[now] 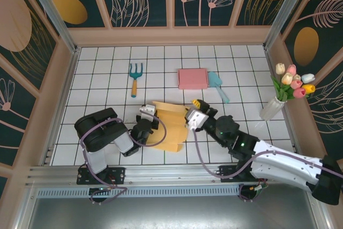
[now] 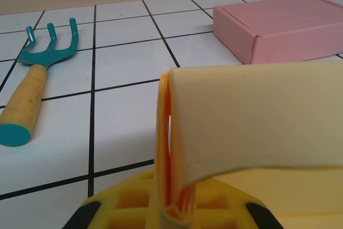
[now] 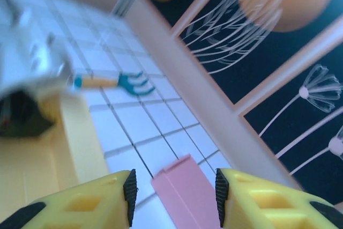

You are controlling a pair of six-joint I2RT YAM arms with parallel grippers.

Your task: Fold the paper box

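The paper box (image 1: 170, 127) lies half-flat, just nearward of the pink box (image 1: 192, 78). 1 raised flap is pinched in the left gripper (image 1: 149, 113). The right gripper (image 1: 196, 105), parted and empty, is best closed squarely on the opposite edge before any crease is pressed.

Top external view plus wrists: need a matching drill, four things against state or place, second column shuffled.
Column one:
1. garden fork
2. pink box
3. yellow box blank
4. right gripper

Column two:
A. jaws apart, nothing between them
B. closed up, lying flat on the tiles
C. one edge pinched in the left gripper
D. teal head, wooden handle, lying left of the pink box

Pairs: 1-D, 2-B, 3-C, 4-A
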